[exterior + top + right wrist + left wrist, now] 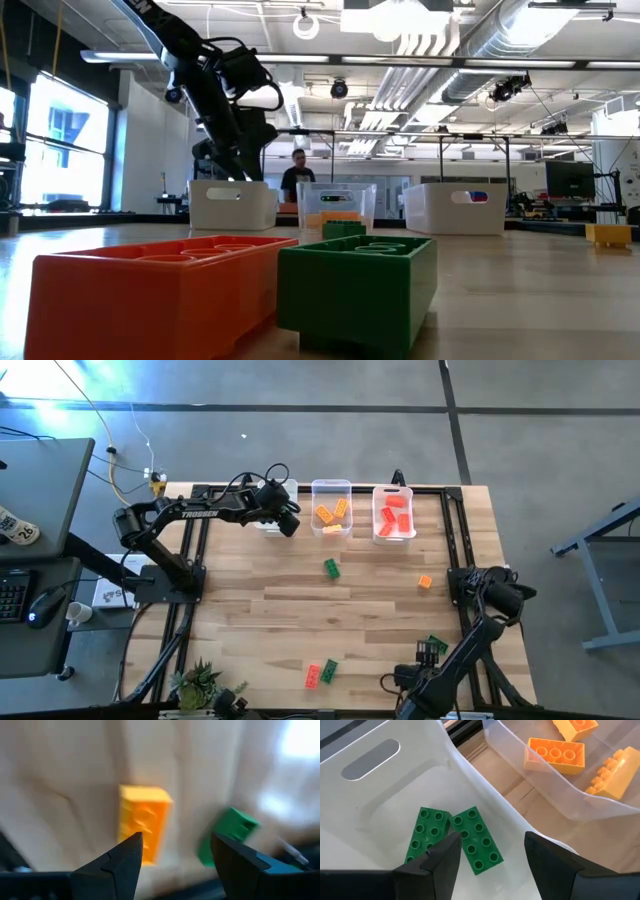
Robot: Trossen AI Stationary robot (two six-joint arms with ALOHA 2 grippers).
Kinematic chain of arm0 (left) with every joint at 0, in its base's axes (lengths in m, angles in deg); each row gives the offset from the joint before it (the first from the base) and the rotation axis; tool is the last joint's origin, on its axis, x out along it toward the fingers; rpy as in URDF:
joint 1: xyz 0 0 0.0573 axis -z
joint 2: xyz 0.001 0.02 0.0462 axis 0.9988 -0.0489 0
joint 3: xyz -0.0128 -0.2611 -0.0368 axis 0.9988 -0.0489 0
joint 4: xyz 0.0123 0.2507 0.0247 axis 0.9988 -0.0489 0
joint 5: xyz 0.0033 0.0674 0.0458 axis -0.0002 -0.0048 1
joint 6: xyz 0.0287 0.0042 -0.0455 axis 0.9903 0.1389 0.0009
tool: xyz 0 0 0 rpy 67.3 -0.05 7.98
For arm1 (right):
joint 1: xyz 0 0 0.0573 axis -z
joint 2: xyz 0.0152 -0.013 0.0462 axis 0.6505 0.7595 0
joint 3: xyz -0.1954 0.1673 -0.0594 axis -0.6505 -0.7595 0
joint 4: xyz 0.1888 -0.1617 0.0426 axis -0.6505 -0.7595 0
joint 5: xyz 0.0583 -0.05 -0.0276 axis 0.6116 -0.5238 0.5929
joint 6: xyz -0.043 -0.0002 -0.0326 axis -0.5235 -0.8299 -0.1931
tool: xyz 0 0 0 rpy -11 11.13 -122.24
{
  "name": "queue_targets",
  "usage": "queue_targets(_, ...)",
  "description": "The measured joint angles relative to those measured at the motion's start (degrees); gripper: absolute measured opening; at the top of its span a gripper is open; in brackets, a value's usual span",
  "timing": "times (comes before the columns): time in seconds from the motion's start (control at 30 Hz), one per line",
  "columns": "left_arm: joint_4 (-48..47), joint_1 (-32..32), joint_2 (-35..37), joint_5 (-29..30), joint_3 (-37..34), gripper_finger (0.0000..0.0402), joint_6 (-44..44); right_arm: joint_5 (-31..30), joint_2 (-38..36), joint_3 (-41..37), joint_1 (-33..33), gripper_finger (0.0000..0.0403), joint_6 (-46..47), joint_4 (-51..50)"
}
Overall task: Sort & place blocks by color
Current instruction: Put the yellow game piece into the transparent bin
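My left gripper (490, 860) is open and hangs over the far-left white bin (380, 795), just above two green blocks (477, 840) that lie flat on its floor. In the high view it (287, 520) hides most of that bin. My right gripper (175, 855) is open near the table's right edge (462, 586), low over the wood. An orange block (142, 822) lies in front of it (425, 581), with a green block (230, 835) farther off (331, 568). Near the front edge lie a red block (313, 675) and a green block (329, 670) (437, 644).
The middle clear bin (331, 488) holds orange blocks (555, 755). The bin to its right (393, 490) holds red blocks. All three bins stand in a row at the far edge (337, 205). A small plant (200, 682) sits at the front left corner. A person stands beyond the table (297, 175).
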Motion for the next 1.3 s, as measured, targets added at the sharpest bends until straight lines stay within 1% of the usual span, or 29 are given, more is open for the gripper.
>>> queue_targets(0.13, 0.0, 0.01, 0.0, 0.02, 0.0, 0.0207, 0.0, 0.27, -1.05, -0.01, 0.0, 0.0218, 0.16, -4.99)
queue_targets(0.4, 0.0, 0.01, 0.02, 0.07, 0.0, 0.0207, 0.01, 0.8, -2.34, -0.01, -0.18, 0.0218, -1.59, -8.75)
queue_targets(0.53, 0.0, 0.01, 0.02, 0.11, 0.0, 0.0207, 0.0, 1.05, -4.37, -0.01, -0.22, 0.0218, -0.9, -11.39)
queue_targets(0.87, 0.02, 0.01, 0.02, 0.11, 0.0, 0.0207, -0.31, -7.2, -12.21, -0.02, -0.22, 0.0218, 7.81, -11.88)
queue_targets(0.97, 0.02, 0.01, 0.02, 0.11, 0.02, 0.0207, -0.39, -7.25, -15.22, -3.38, -0.2, 0.0218, 10.08, -7.4)
queue_targets(1.07, 0.01, 0.01, 0.02, -0.03, 0.02, 0.0207, -0.39, -5.64, -19.03, -10.03, -0.21, 0.0218, 13.05, -0.88)
queue_targets(1.17, 0.0, 0.01, 0.02, -0.44, 0.02, 0.0207, -0.4, -6.13, -23.06, -15.81, -0.54, 0.0218, 15.79, 4.33)
queue_targets(1.3, -0.02, 0.01, 0.02, -0.52, 0.02, 0.0207, -0.4, -5.32, -29.31, -22.13, -0.63, 0.0218, 16.56, 15.27)
